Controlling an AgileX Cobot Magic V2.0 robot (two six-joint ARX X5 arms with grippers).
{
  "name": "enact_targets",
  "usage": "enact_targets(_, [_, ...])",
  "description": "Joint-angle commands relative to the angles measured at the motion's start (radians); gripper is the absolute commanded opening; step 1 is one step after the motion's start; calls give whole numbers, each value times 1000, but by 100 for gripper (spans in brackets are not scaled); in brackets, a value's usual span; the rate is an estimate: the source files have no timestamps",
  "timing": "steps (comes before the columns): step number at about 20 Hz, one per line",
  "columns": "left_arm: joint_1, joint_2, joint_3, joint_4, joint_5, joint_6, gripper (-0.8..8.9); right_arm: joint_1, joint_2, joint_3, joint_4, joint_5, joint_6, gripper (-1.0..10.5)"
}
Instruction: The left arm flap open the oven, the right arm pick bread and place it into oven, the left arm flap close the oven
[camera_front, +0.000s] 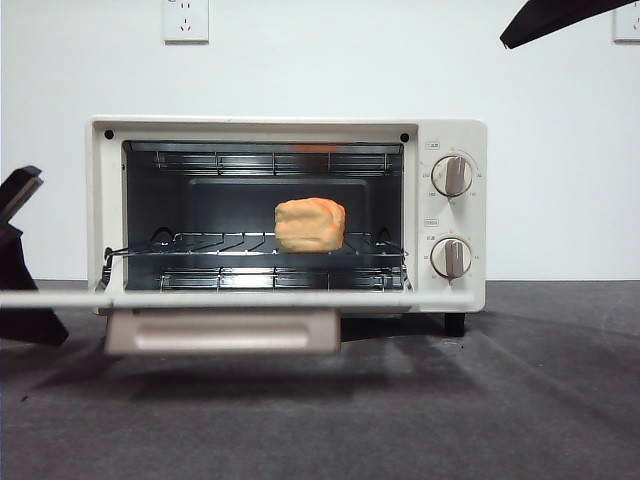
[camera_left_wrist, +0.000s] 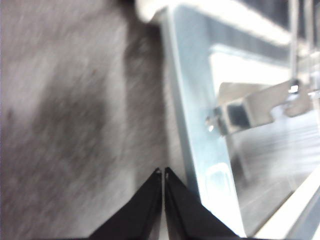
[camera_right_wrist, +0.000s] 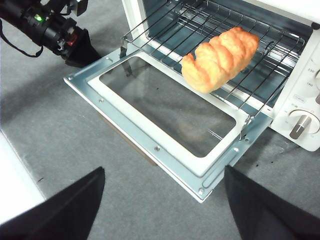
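One step remains: with the bread (camera_front: 310, 224) on the oven (camera_front: 452, 215) rack, left gripper (camera_left_wrist: 163, 172), fingers pressed together, should lift the lowered door (camera_right_wrist: 170, 112) squarely from beneath while the right gripper (camera_right_wrist: 162, 200), fingers spread, stays clear.

Front: bright, even; soft shadow under oven (camera_front: 285, 215) door on table (camera_front: 500, 400).
Left wrist: heavy blur; white glare on door metal.
Right wrist: sharp; bread (camera_right_wrist: 220, 59) well lit.

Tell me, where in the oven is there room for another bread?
On the wire rack, the stretch between the bread and the oven's side wall away from the knobs is bare. The knob side is crowded by the bread.
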Motion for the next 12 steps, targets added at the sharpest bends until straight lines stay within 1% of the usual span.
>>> enact_targets(1, [-1, 12, 11, 71, 95, -37, 14, 9, 4, 9, 13, 1, -3, 378])
enact_targets(5, [15, 12, 11, 140, 111, -77, 14, 9, 4, 9, 12, 1, 1, 379])
enact_targets(12, [63, 12, 11, 307, 111, -181, 14, 8, 4, 9, 13, 1, 8, 379])
